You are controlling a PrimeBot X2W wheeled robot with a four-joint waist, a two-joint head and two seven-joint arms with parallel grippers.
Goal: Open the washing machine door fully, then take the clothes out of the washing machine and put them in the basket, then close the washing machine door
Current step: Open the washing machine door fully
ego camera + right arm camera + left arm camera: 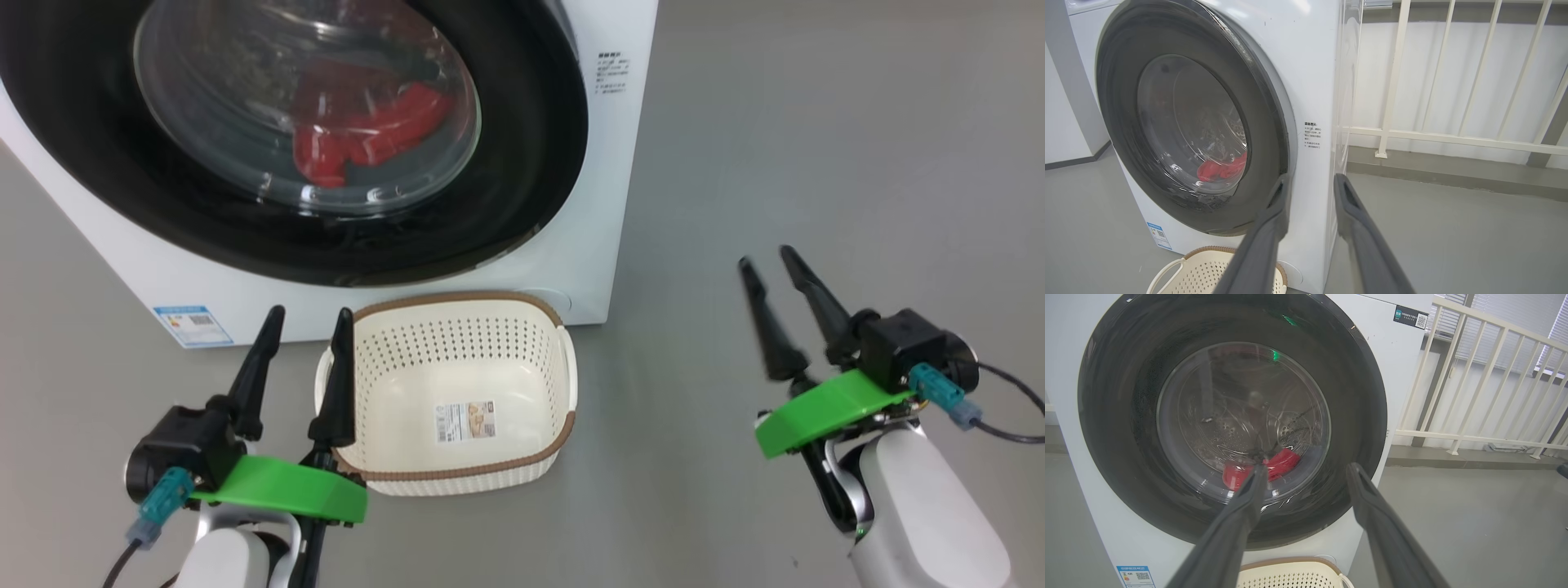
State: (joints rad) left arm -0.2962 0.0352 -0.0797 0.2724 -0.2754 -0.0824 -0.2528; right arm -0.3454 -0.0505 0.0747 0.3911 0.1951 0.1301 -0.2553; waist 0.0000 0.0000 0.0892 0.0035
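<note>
Facing the closed door (522, 163), the left gripper (311, 313) hangs spread and empty beside the basket (457, 298), just under the door's rim, while the right gripper (766, 256), likewise spread, hangs off the washer's (608, 204) right side. The door lies up and ahead of both; its right edge lies well to the left of the right gripper. Low behind it lie the clothes (367, 131).

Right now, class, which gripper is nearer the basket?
Left. The left gripper is by the basket's left rim; the right gripper is well off to its right.
</note>
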